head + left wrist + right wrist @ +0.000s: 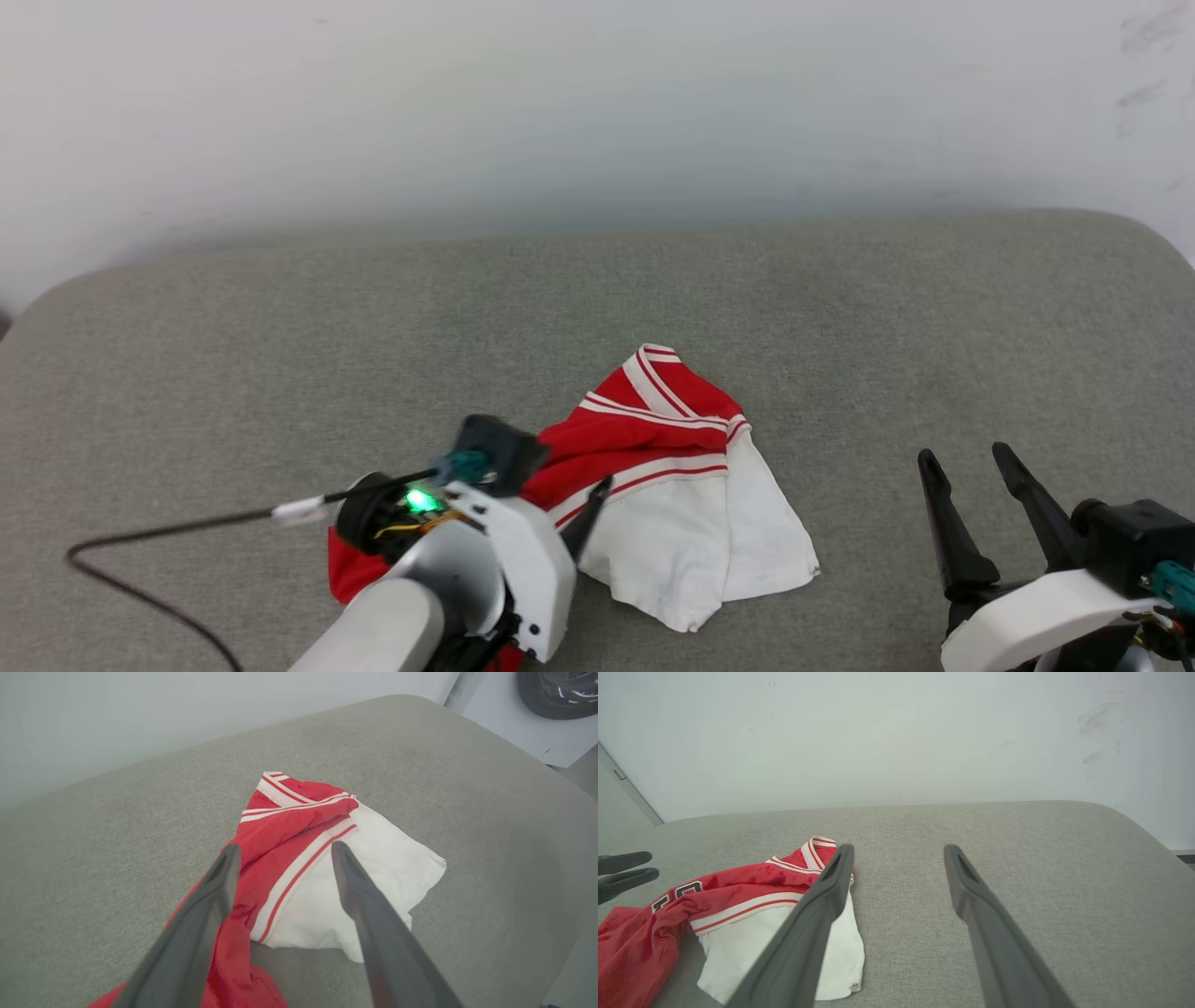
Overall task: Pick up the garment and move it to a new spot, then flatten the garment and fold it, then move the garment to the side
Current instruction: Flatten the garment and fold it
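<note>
On the left, the left gripper hangs over the garment with its fingers spread, pinching nothing; red cloth lies beneath and between them. The garment sits crumpled in the near middle of the grey cushion. Its long axis runs from near-left, under that arm, to far-right where striped trim pokes up, and a white sleeve fans out rightward. Farther right, the right gripper sits well apart from the cloth, fingers also spread and empty. I'd judge the left arm nearer; the right must reach leftward for the sleeve.
</note>
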### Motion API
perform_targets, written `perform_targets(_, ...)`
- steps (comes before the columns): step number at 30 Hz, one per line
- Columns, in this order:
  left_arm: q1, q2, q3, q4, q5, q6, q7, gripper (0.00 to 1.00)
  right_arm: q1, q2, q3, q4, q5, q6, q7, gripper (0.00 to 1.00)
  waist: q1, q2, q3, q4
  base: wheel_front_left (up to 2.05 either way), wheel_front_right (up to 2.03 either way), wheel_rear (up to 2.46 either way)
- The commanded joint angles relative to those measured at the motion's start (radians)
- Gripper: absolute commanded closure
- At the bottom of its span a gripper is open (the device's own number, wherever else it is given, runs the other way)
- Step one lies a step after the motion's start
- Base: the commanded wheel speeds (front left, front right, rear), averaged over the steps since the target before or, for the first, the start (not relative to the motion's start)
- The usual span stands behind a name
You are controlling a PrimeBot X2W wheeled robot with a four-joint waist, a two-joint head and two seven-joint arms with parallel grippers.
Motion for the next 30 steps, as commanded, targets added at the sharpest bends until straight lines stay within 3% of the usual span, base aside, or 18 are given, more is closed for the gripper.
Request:
perform_targets(1, -0.032, -0.004, -0.021, 0.010, -0.002, -0.023, 0.031, 0.00, -0.017, 0.002, 0.002, -0.005, -0.003, 0.000, -0.005, 0.00, -0.0001, 0.0000, 0.016, -0.011, 0.00, 0.00, 0.00)
perform_targets(6, -0.100, 0.003, -0.131, 0.069, -0.010, -0.118, 0.203, 0.00, -0.031, 0.002, 0.014, 0.007, 0.004, 0.000, -0.014, 0.00, -0.0001, 0.0000, 0.052, -0.043, 0.00, 0.00, 0.00)
perform_targets(9, -0.126, 0.013, -0.193, 0.095, -0.020, -0.149, 0.288, 0.00, -0.043, 0.004, 0.019, 0.019, 0.009, 0.000, -0.020, 0.00, -0.0001, 0.0000, 0.074, -0.064, 0.00, 0.00, 0.00)
perform_targets(19, -0.205, 0.066, -0.381, 0.167, -0.037, -0.172, 0.432, 0.00, -0.073, 0.006, 0.028, 0.057, 0.028, 0.000, -0.047, 0.00, -0.0001, 0.0000, 0.129, -0.111, 0.00, 0.00, 0.00)
perform_targets(20, -0.208, 0.073, -0.415, 0.172, -0.047, -0.173, 0.455, 0.04, -0.074, 0.007, 0.029, 0.063, 0.029, 0.000, -0.046, 0.00, -0.0001, 0.0000, 0.131, -0.112, 0.00, 0.00, 0.00)
perform_targets(21, -0.208, 0.078, -0.452, 0.173, -0.067, -0.174, 0.480, 0.46, -0.077, 0.007, 0.029, 0.066, 0.030, 0.000, -0.049, 0.00, -0.0001, 0.0000, 0.132, -0.114, 0.00, 0.00, 0.00)
perform_targets(22, -0.211, 0.084, -0.477, 0.169, -0.082, -0.174, 0.491, 0.60, -0.081, 0.007, 0.029, 0.069, 0.030, 0.000, -0.052, 0.00, -0.0001, 0.0000, 0.133, -0.115, 0.00, 0.00, 0.00)
perform_targets(24, -0.237, 0.097, -0.506, 0.159, -0.096, -0.174, 0.473, 1.00, -0.088, 0.007, 0.028, 0.076, 0.033, 0.000, -0.055, 0.00, -0.0001, 0.0000, 0.134, -0.116, 0.00, 0.00, 0.00)
perform_targets(30, -0.291, 0.082, -0.435, 0.129, -0.094, -0.155, 0.303, 1.00, -0.083, 0.008, 0.012, 0.093, 0.035, 0.000, -0.064, 0.00, -0.0001, 0.0000, 0.121, -0.094, 0.00, 0.00, 0.00)
